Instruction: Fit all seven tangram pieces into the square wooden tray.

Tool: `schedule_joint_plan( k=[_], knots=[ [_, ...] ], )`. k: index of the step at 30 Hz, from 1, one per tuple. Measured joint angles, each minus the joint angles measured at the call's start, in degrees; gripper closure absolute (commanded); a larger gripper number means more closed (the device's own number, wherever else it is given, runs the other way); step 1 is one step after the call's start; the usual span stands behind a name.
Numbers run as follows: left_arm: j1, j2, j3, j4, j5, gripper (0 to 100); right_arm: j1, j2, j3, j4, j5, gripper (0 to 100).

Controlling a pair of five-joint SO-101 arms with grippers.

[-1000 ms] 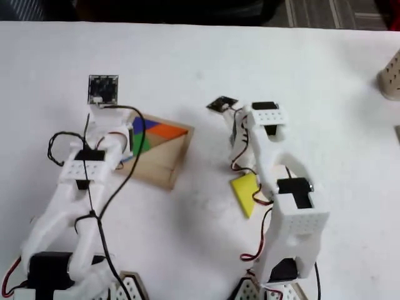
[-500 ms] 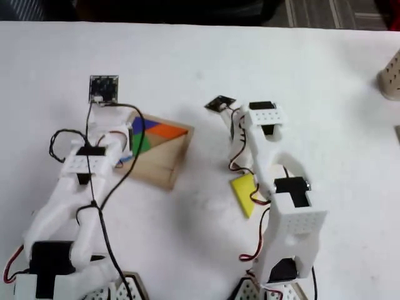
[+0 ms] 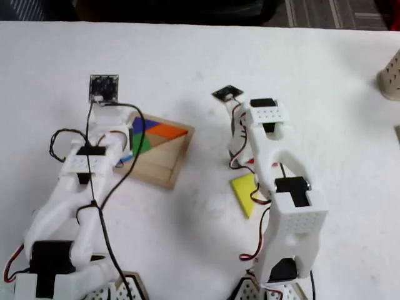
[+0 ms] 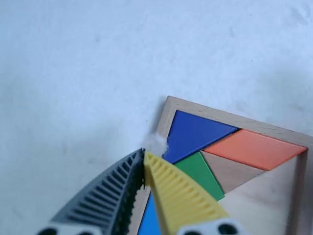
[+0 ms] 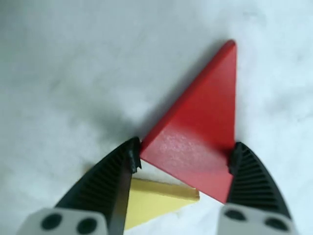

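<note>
The square wooden tray (image 3: 156, 178) lies left of centre on the white table. It holds a blue triangle (image 4: 198, 132), an orange parallelogram (image 4: 254, 147), a green piece (image 4: 198, 174) and a second blue piece (image 4: 149, 220). My left gripper (image 4: 143, 155) is shut, with its tips at the tray's rim (image 4: 166, 112) beside the blue triangle. A red triangle (image 5: 200, 122) lies flat on the table, and my right gripper (image 5: 185, 156) is shut on its two sides. A yellow piece (image 3: 245, 190) lies right in front of the red one, partly under the right arm (image 3: 269, 134).
A beige perforated object (image 3: 390, 78) stands at the table's right edge. Black and red cables (image 3: 100, 206) hang along both arms. Both arm bases (image 3: 284, 269) sit at the near edge. Bare table lies between the tray and the yellow piece.
The right arm's wrist has turned and shifted slightly away and to the right over the red triangle. The left arm moved forward a little a second ago and has since kept still.
</note>
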Motion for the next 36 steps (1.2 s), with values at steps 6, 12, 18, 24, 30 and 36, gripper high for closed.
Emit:
schedule_joint_plan(
  k=[6,12,18,24,30,36],
  knots=[
    [-0.6,0.0,0.0,0.0,0.0,98,0.2,0.1,-0.2,0.3,-4.7,81.0],
    [-0.6,0.0,0.0,0.0,0.0,98,0.3,0.1,-0.2,0.3,-4.7,81.1],
    [-0.6,0.0,0.0,0.0,0.0,98,1.3,0.1,-1.1,0.5,-5.4,81.1],
    [-0.6,0.0,0.0,0.0,0.0,98,1.8,0.1,-1.1,0.5,-5.4,81.1],
    [-1.1,0.0,0.0,0.0,0.0,98,1.8,-1.1,-1.1,0.5,-5.4,81.1],
    [-1.1,0.0,0.0,-0.1,0.0,98,2.0,-4.7,-1.1,0.8,-5.5,81.1]
  ],
)
